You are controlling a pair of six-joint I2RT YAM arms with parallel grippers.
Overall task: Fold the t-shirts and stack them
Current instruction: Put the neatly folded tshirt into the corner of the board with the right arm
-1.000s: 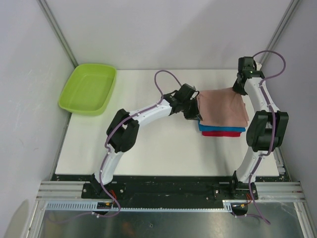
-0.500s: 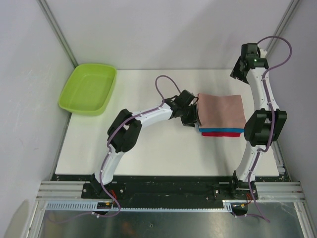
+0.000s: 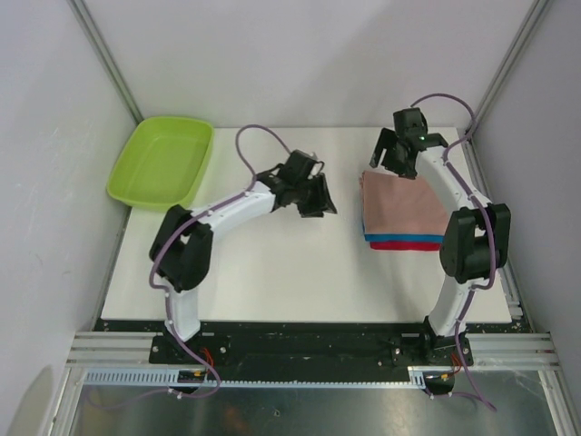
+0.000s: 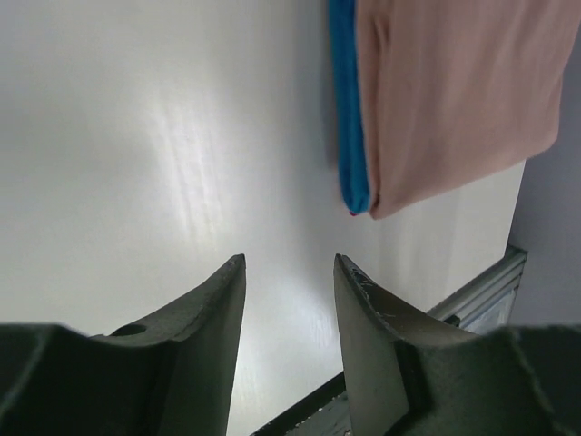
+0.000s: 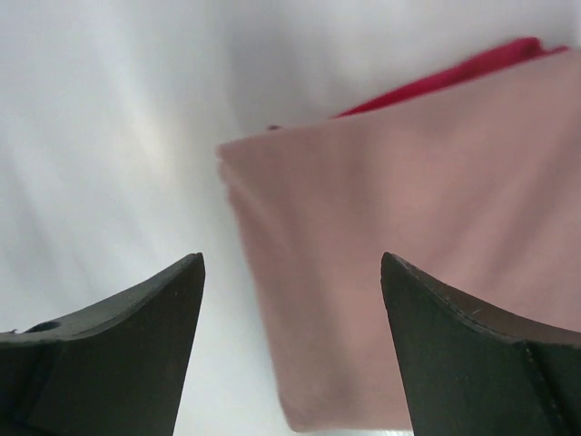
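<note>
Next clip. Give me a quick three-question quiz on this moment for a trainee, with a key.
1. True or false: the left tool is shut on the pink shirt.
2. Which shirt lies at the bottom of the stack? A) pink B) blue C) red
3. How many shirts are in the stack?
Key:
1. False. Its jaws are open over the bare table, apart from the stack.
2. C, the red shirt.
3. Three: the pink one on the blue shirt, and that on the red one.
</note>
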